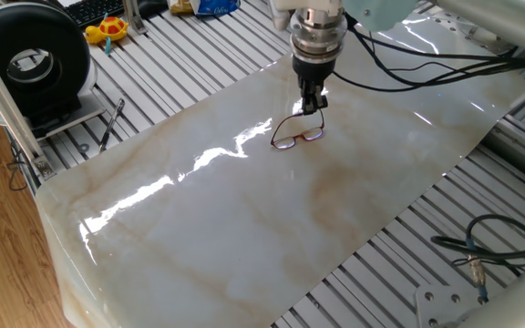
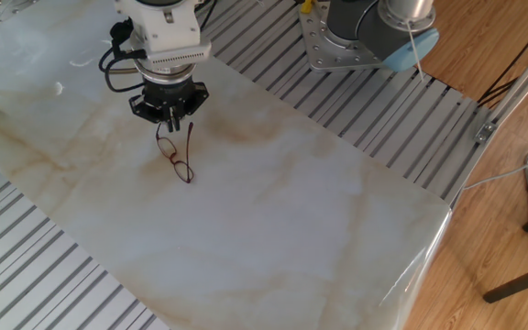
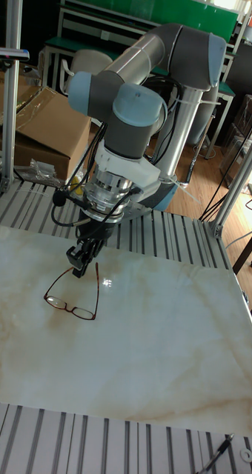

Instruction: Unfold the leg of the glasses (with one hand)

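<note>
The glasses (image 1: 297,134) lie on the glossy marble-patterned sheet (image 1: 244,228), lens front down toward the near side, both thin reddish legs pointing back. In the tall fixed view the glasses (image 3: 69,304) show one leg running up to the black fingers. My gripper (image 1: 313,103) hangs straight down over the far end of that leg, its fingers close together near the leg's tip, well above the sheet. From the other side the gripper (image 2: 170,123) stands right behind the glasses (image 2: 181,165). In that tall view the gripper (image 3: 79,268) sits between the two leg ends.
A black pen-like tool (image 1: 110,123) lies on the slatted table at the left, beside a round black device (image 1: 35,59) and a yellow toy (image 1: 108,29). Loose cables (image 1: 481,246) trail at the right. The arm's base (image 2: 374,27) stands behind the sheet.
</note>
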`<state>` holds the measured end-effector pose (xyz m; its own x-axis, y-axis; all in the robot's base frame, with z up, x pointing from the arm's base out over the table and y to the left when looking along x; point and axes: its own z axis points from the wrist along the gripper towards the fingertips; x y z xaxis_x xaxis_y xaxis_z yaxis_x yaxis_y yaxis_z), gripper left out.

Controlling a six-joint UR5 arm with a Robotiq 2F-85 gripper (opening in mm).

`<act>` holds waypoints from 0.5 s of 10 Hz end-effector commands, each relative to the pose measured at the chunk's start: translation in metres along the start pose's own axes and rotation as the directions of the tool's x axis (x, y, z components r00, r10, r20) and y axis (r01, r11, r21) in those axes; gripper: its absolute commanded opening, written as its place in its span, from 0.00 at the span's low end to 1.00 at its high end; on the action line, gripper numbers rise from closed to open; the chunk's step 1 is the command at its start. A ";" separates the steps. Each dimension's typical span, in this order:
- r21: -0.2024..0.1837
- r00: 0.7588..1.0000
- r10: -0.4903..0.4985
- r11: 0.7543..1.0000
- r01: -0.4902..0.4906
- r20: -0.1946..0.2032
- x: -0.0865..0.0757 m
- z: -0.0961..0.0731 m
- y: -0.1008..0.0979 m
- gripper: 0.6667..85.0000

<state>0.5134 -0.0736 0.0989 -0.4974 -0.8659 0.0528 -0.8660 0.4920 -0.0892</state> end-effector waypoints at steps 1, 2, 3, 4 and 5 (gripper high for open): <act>-0.016 1.000 0.010 1.000 -0.010 0.027 -0.004 0.000 0.004 0.18; -0.018 1.000 0.010 1.000 -0.010 0.024 -0.003 0.000 0.004 0.18; -0.016 1.000 0.005 1.000 -0.005 0.014 0.001 0.000 0.004 0.18; -0.020 1.000 0.003 1.000 -0.003 0.005 0.005 -0.001 0.005 0.18; -0.017 1.000 0.003 1.000 -0.003 -0.002 0.009 -0.001 0.005 0.18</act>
<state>0.5076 -0.0760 0.0984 -0.4962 -0.8665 0.0547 -0.8673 0.4918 -0.0771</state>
